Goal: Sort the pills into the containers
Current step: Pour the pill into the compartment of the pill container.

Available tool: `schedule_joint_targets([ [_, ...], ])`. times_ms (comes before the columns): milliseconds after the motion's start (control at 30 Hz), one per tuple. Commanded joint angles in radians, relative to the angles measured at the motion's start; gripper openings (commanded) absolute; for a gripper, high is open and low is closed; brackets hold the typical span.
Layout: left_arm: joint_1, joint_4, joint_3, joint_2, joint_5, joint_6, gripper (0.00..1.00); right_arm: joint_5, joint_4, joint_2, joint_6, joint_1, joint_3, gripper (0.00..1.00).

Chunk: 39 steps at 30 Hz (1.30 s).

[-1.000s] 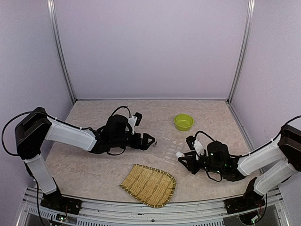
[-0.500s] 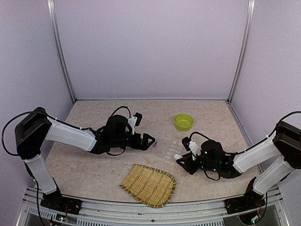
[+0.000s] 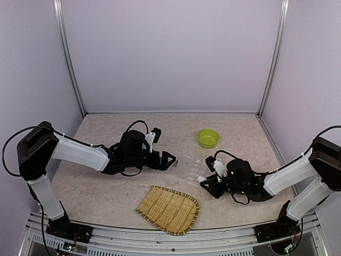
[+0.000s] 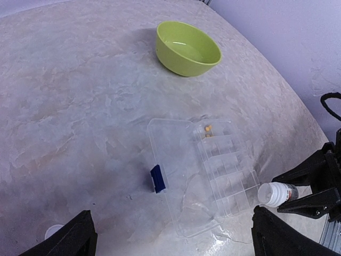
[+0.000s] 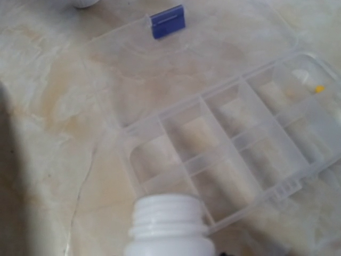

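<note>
Containers (image 4: 234, 184) open flat, two orange pills (image 4: 208, 128) at one end

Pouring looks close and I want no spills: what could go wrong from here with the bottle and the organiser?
1. The uncapped bottle in the right gripper has its mouth at the organiser's near rim, so what it pours may miss and land on the table.
2. Nothing holds the organiser: the left gripper stands open, apart from it, so a nudge from the bottle might slide it.
</note>
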Motion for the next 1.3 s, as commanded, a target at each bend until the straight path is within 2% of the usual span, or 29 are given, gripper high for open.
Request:
schedule_joint_targets([
  [0, -0.008, 0.024, -0.005, 0.021, 0.018, 0.011, 0.99, -0.006, -0.051, -0.01, 0.009, -0.01, 0.024, 0.09],
  [533, -0.008, 0.026, -0.006, 0.025, 0.023, 0.008, 0.99, -0.014, -0.151, -0.104, -0.008, -0.009, 0.049, 0.09],
  [1267, -0.009, 0.025, -0.005, 0.023, 0.024, 0.009, 0.99, -0.004, -0.297, -0.062, -0.041, -0.01, 0.11, 0.09],
])
